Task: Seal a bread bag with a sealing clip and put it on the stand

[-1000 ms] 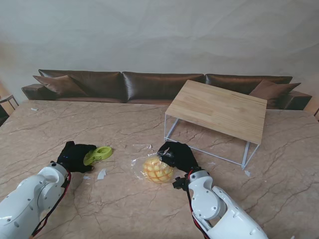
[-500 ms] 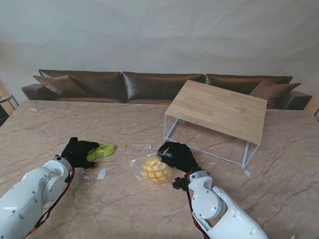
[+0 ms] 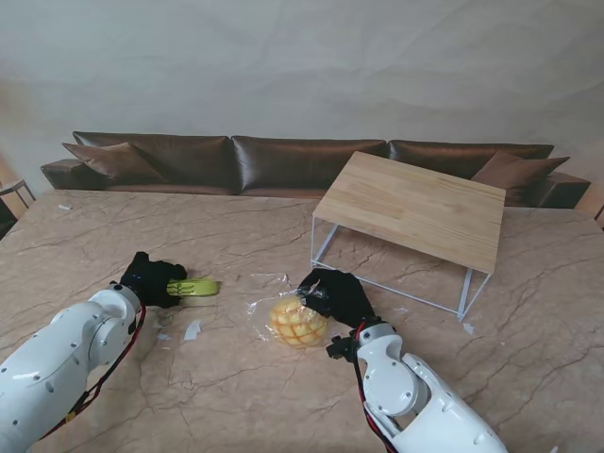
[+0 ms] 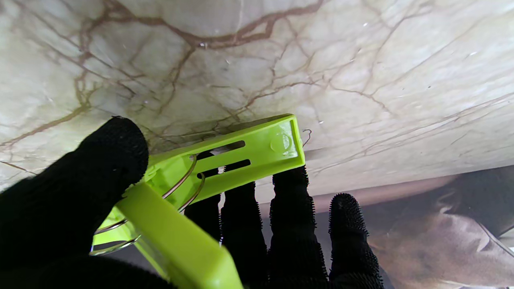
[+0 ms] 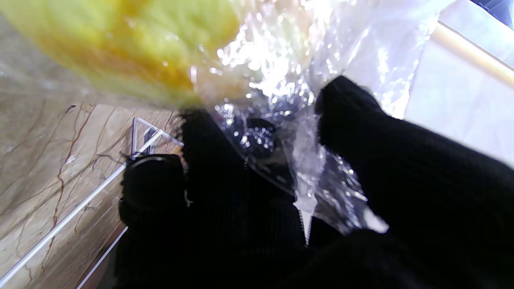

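Two hands busy | my left hand [image 3: 151, 279] is pinching the green clip [image 3: 195, 286], its long axis pointing right toward the bread bag [image 3: 288, 317] | my right hand [image 3: 337, 294] is gripping the bag's gathered neck on the worktop [image 3: 236, 396], stand [image 3: 411, 209] farther off.

A beige marble worktop [image 3: 236, 236] with brown veins carries everything. On it lie the clear bread bag [image 3: 288, 316] with its yellow bun, a small white scrap [image 3: 192, 330] to its left, and the wood-topped, white-framed stand [image 3: 415, 208] on the right.
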Controlling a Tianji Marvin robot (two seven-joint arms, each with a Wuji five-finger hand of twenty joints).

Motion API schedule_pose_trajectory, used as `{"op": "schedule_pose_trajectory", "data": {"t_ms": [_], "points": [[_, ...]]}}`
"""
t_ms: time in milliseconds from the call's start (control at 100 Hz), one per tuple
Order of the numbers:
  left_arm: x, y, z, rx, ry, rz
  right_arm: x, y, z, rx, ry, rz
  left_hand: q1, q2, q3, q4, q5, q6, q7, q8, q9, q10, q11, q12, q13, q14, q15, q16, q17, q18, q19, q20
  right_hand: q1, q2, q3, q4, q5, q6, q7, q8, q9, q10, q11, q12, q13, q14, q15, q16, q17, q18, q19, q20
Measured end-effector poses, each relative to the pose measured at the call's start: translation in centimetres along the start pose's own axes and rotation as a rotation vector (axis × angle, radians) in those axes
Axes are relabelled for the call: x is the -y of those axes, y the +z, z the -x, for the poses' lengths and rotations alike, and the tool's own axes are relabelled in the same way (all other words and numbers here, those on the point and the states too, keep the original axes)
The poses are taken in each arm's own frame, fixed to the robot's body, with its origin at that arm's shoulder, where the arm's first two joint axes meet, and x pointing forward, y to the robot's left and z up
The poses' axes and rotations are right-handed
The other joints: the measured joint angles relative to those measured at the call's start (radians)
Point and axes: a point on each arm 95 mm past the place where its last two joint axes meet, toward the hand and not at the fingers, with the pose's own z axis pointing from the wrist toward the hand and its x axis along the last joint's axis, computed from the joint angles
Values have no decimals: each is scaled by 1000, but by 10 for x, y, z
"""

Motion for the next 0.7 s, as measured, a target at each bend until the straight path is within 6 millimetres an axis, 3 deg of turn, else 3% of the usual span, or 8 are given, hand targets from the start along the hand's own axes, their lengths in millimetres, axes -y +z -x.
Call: {"op": "schedule_pose_trajectory", "data": {"t_ms": [60,110,220,290,390,420,680,700], "points": [[1,1,0,0,7,2,0,0,0,-1,1,0,0,0,7,0,23,6,-9,-34,12,-12,52,76,3,5,12,34,0,1,0,0,0,0,0,0,0,0,0,0,0,0,0,-2,0,0,0,0,-2,0,0,0],[3,2,0,-2,14,7,0,0,0,-1,2,0,29,-3,7,0,38,6,-11,-47,51,-26,119,223,3,20,25,69,0,3,0,0,0,0,0,0,0,0,0,0,0,0,0,-2,0,0,0,0,-4,0,0,0],[6,5,-2,0,38,17,0,0,1,-5,5,0,79,-17,-23,-52,39,-11,48,-52,115,-49,143,390,-16,38,58,158,0,6,7,-1,0,0,0,0,0,0,0,0,0,0,0,-2,0,0,0,0,-5,3,0,0],[7,8,-3,1,51,13,0,0,1,-7,7,0,112,-42,-79,-73,35,-24,125,-53,113,-53,164,361,-51,44,69,196,0,11,16,-1,0,0,0,0,0,0,0,0,0,0,0,-4,0,0,0,0,-5,7,0,0],[6,11,-2,9,38,13,0,0,1,-7,8,0,112,-72,-79,-81,14,-76,152,105,66,-62,196,313,-74,45,56,189,2,13,37,11,0,0,0,0,0,0,0,0,0,0,0,-5,0,0,0,-1,-5,7,0,0],[6,12,-2,10,32,15,0,-1,1,-6,8,0,105,-77,-70,-78,93,-137,248,193,57,-59,221,313,-74,45,38,174,9,13,45,12,0,0,0,0,0,0,0,0,0,0,0,-5,0,0,0,-1,-5,7,0,0],[6,18,4,16,-42,10,0,-1,2,-5,9,0,94,-200,58,-91,207,-178,280,495,141,-67,247,235,98,24,51,111,138,17,188,51,0,0,0,0,0,0,0,0,0,0,0,-6,0,0,0,-1,-5,7,0,-1],[6,18,4,17,-52,9,0,-1,2,-5,9,-1,99,-201,58,-110,218,-183,281,516,155,-65,222,248,101,24,51,112,142,18,199,53,0,0,0,0,0,0,0,0,0,0,0,-6,0,0,0,-1,-5,7,0,-1]]}}
